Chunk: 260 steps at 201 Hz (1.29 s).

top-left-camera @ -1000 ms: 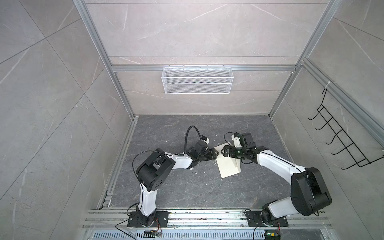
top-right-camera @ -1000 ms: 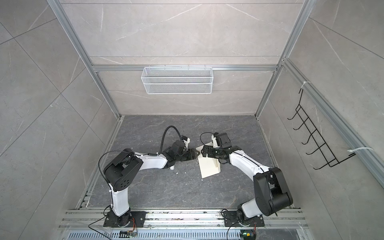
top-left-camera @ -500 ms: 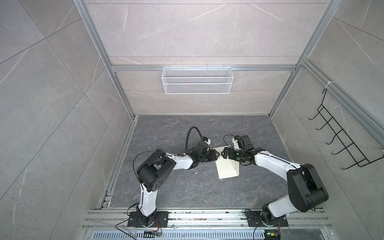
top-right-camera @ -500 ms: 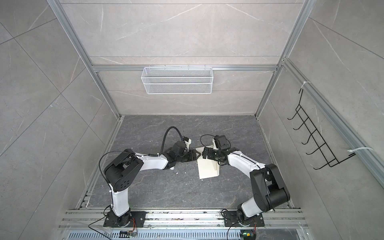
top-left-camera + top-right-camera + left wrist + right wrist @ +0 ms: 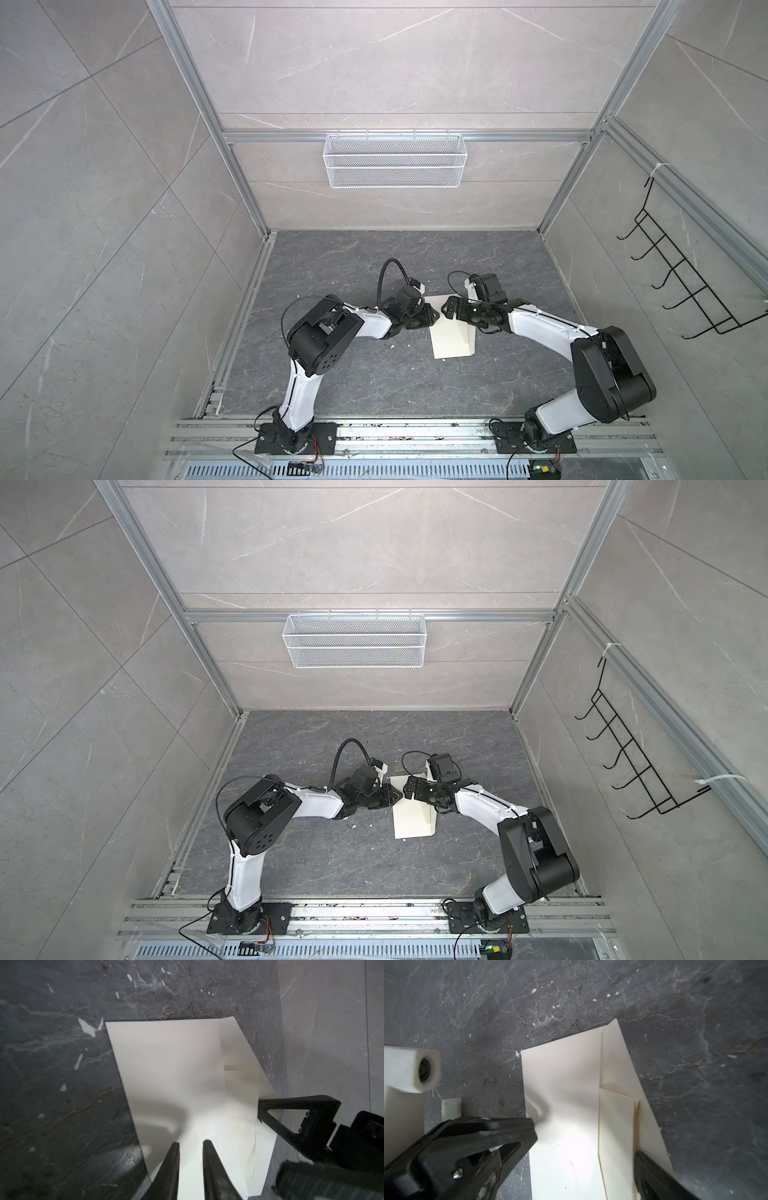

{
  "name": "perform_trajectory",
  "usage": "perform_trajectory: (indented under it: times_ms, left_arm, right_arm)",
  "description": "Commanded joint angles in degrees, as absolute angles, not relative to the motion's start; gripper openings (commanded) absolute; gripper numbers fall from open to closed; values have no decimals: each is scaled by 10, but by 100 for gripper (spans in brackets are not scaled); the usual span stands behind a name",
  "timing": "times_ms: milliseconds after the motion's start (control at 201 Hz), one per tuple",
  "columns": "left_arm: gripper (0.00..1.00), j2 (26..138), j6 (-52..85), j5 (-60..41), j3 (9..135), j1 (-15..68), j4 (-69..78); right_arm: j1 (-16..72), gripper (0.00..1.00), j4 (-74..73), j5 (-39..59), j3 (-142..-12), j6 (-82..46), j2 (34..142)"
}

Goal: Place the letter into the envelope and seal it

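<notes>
Cream-white envelope lies flat on the dark stone tabletop, between both arms. We find the right gripper spread wide across it. The left gripper hangs over it, fingers nearly together; any pinch we cannot confirm.

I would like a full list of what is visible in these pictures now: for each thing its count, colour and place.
envelope: one, cream-white, on the table between the grippers
table: one, dark grey, marbled, under both arms
paper scraps: many, white, scattered on the table
wire basket: one, white, on the back wall
hook rack: one, black, on the right wall
arms: two, white and black, reaching in from the near rail
left gripper: one, black, over the envelope, narrow gap
right gripper: one, black, wide open over the envelope
</notes>
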<state>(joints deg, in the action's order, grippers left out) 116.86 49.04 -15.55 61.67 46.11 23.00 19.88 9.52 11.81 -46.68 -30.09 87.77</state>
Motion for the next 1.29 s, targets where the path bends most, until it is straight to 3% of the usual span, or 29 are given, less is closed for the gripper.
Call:
perform_trajectory:
  times_ms: [0, 428, 961, 1121, 1290]
  left_arm:
    - [18, 1178, 479, -152, 640, 462, 205]
    - [16, 1194, 441, -103, 659, 462, 117]
    - [16, 1183, 434, -94, 658, 463, 114]
    - [20, 1156, 429, -97, 661, 464, 128]
    - [34, 1118, 418, -111, 672, 463, 134]
  right_arm:
    - [203, 99, 85, 124, -461, -309, 879]
    - [203, 99, 96, 124, -465, -305, 853]
    - [203, 99, 162, 94, -479, -280, 789]
    - [202, 99, 160, 93, -476, -280, 797]
    - [203, 93, 149, 92, -471, -284, 814]
